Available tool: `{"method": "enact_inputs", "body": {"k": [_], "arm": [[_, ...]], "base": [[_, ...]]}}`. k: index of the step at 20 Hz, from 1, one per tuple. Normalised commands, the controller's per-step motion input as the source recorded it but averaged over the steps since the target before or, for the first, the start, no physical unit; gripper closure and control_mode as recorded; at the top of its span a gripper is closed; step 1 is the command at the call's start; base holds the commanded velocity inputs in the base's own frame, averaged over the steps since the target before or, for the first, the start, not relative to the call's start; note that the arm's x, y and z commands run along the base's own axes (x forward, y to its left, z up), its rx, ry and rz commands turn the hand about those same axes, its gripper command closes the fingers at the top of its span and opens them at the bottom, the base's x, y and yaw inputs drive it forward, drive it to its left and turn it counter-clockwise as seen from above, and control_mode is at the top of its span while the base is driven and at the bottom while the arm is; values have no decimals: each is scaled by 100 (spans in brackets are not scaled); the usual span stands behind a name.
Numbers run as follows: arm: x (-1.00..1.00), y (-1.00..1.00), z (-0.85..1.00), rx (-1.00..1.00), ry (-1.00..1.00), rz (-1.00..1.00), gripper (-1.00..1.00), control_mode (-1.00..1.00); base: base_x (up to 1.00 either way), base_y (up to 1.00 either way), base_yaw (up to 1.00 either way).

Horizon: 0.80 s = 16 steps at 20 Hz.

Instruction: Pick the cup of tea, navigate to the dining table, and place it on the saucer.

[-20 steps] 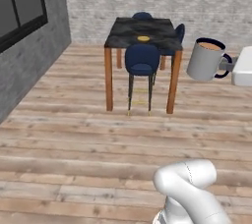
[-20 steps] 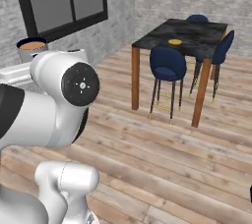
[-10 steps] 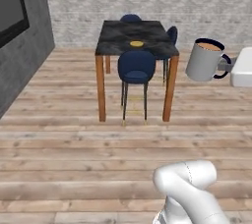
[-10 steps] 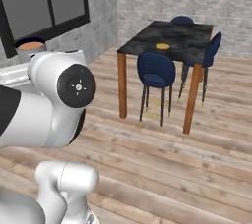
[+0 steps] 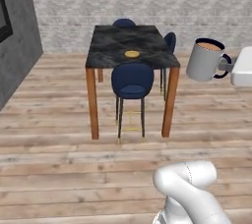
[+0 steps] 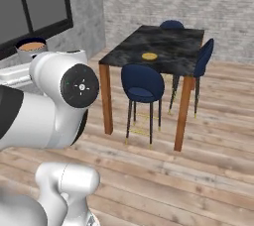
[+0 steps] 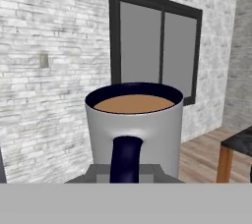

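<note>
Gripper (image 5: 227, 66) jaws stand closed on the navy handle of the cup of tea (image 5: 204, 60), held upright (brown liquid level) in the air, well apart from the dining table (image 5: 106, 53) where the saucer (image 5: 131, 54) lies; the arm reaches out horizontally

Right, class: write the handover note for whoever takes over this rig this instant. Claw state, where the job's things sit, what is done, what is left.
Claw: shut on the cup of tea by its handle, cup upright in the air, tea inside.
Saucer: lying bare on the dining table, near the front edge, above a blue chair tucked under.
Done: cup picked.
Left: close the floor gap to the table, then set the cup on the saucer.
</note>
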Motion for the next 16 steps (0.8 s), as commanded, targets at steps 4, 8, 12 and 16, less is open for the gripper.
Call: {"method": "enact_inputs", "body": {"k": [4,8,12,16], "arm": [[0,0,0,0,0,0,100,100],[0,0,0,0,0,0,100,100],[0,0,0,0,0,0,100,100],[0,0,0,0,0,0,100,100]], "base": [[85,0,-10],[81,0,-10],[79,0,-11],[81,0,-10]]}}
